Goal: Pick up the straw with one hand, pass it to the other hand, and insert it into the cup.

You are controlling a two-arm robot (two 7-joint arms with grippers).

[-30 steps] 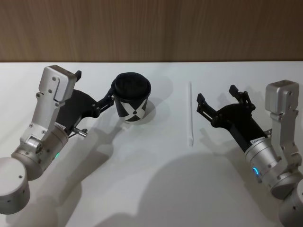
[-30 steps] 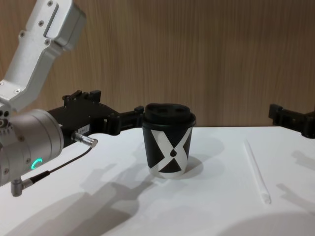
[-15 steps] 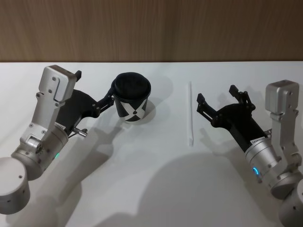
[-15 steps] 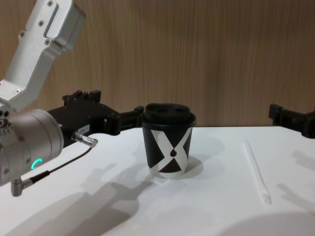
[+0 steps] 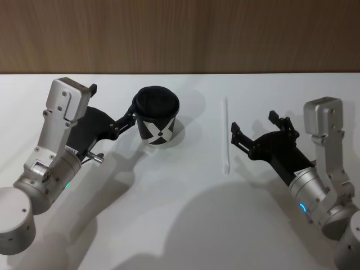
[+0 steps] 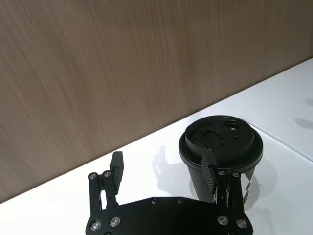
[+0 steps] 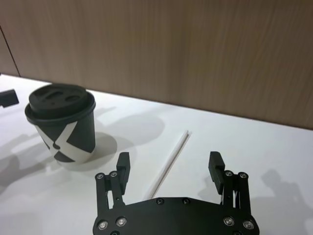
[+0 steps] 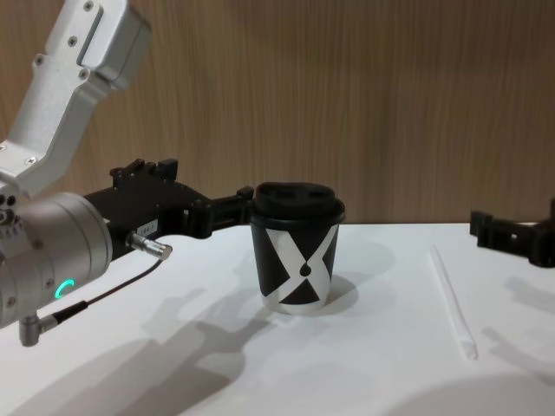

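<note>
While the straw [image 5: 226,135] lies flat on the white table [image 5: 169,225], both of the robot's arms reach forward over the surface with nothing in their grasp. The thin white straw points away from the robot and rests to the right of the cup [image 5: 157,115], apart from it, between the cup and the right gripper [image 5: 254,122]. That gripper's fingers are spread wide and empty, its tips just to the right of the straw; in the right wrist view the straw runs ahead of it, within the span of the two fingers and nearer to one of them. The black cup with its bold white X pattern stands upright on the table, its domed black lid on. The left gripper [image 6: 164,171] is also released, its fingers wide apart, with one finger [image 6: 210,169] right up against the cup's left side below the lid; whether it touches the cup cannot be told. The cup itself stands outside the gap between the fingers. A wood-panelled wall [image 5: 180,34] closes off the table's far edge.
</note>
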